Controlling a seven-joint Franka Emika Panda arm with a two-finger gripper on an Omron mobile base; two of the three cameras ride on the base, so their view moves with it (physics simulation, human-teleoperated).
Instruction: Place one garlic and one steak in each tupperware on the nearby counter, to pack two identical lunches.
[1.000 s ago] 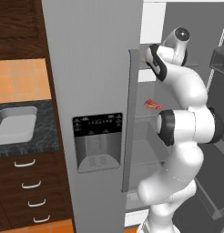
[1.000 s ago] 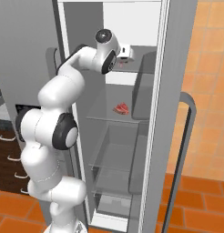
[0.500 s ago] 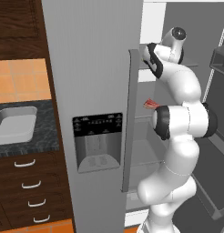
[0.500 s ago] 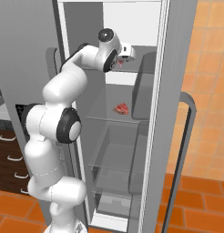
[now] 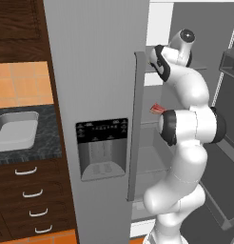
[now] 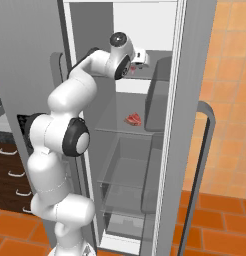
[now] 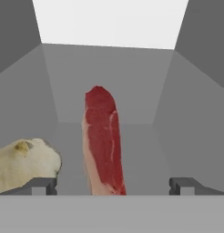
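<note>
Refrigerator (image 6: 180,125) interior, grey and lit from the back, with its door swung open and the white robot arm reaching up into an upper shelf. In the left base view the closed neighbouring door carries a dark water dispenser panel (image 5: 102,148), and off to that side lies the black speckled counter (image 5: 47,138) with a pale grey tupperware standing on it, above dark brown drawers (image 5: 31,200) with curved silver handles.

The gripper (image 7: 113,185) sits at the mouth of the upper shelf (image 7: 145,150), its two dark fingertips (image 7: 40,185) spread wide apart with nothing between them touching either one. Straight ahead of it, between the fingertips and nearer the left one in the hand view, a steak (image 7: 104,143) lies on the shelf floor, a long red slab with a pale fat edge, running away from the gripper toward the back wall. Beside the left fingertip, just past it, a garlic (image 7: 25,164) bulb rests on the same shelf, off-white with a yellowish spot, close to the steak but not touching it.

Below the gripper, one shelf down, a second steak (image 6: 133,119) lies alone on a glass shelf (image 6: 122,131); the left base view shows it (image 5: 157,109) as a small red sliver behind the arm.
</note>
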